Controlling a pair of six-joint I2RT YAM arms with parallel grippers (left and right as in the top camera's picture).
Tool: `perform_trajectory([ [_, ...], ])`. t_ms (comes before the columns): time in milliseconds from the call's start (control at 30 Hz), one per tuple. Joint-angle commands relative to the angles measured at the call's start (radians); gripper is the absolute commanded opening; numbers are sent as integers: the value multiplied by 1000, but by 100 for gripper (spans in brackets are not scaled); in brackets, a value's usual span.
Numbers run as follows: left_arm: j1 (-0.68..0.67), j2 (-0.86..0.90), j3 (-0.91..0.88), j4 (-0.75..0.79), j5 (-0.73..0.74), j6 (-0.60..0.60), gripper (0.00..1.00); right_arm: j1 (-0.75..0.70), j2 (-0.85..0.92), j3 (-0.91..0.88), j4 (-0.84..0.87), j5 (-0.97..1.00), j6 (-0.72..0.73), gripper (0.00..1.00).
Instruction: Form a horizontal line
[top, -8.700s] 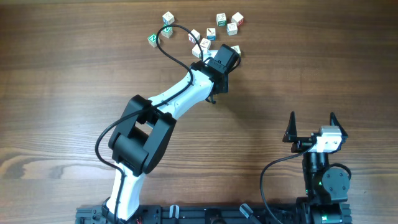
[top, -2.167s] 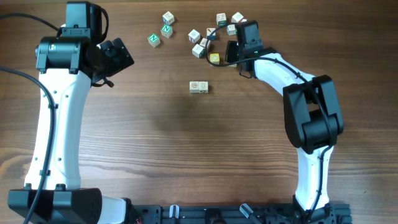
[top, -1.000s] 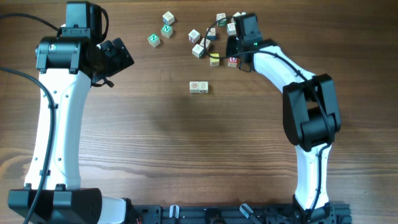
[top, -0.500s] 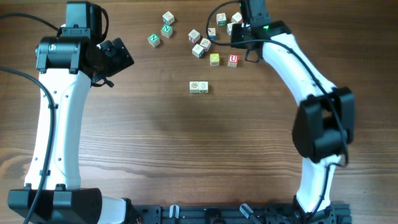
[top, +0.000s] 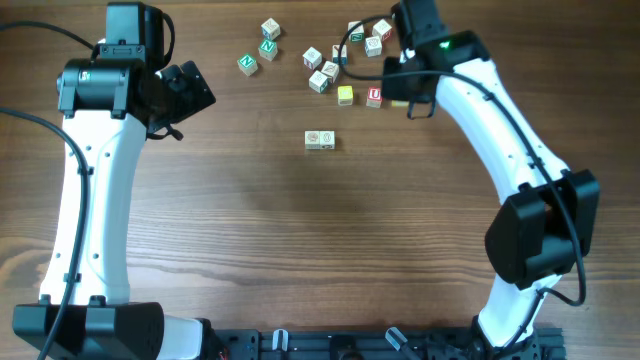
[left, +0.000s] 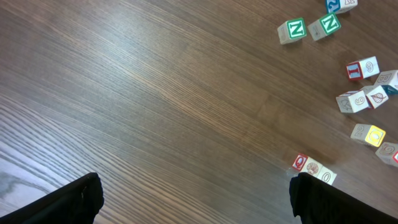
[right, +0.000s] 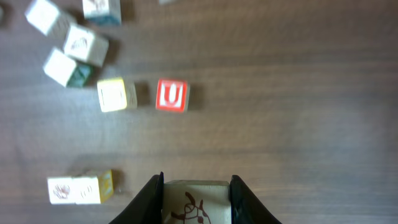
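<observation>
Dark wood-grain table (top: 300, 250), matte, with the grain running across it.

Right gripper (right: 194, 185) is partly closed. Both black fingers (right: 151, 196) are pressed on the side faces of a pale wooden cube (right: 194, 205), which is square-edged with a brown line drawing on its top face. Whether it is lifted off the wood cannot be told.

Left gripper (left: 199, 208) is spread as wide as it goes over bare tabletop. Only the two black fingertips are seen, at the bottom corners of the left wrist view.

The row (top: 320, 140) is found low and to the left of the right gripper's fingers in the right wrist view, well apart from them. It is made of small pale cubes touching side to side, with faint round prints on top and a yellowish face at the end nearer the gripper. Two tops are made out; more cannot be told. In the left wrist view it is seen just ahead of the fingertip at frame right, with a red face at its left end.

A red U cube (right: 172, 95) is placed ahead of the right fingers, slightly left. A yellowish cube (right: 116, 95) is set just beside it with a small gap between. Loose cubes (right: 74, 53) are scattered further ahead and left, some tilted. Two green N cubes (left: 291, 31) are seen far ahead of the left gripper, off to the right.
</observation>
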Motion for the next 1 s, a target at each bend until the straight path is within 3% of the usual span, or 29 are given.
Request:
perform_trajectory([
  [0,5,-5,-2,0,5,-9,100,37,-2,-61,11,-15,50,11],
  [367,5,-5,-2,0,5,-9,100,79,-2,-286,245,-27,142,11],
  [967,5,-5,-2,0,5,-9,100,163,92,-299,402,32,166,11],
])
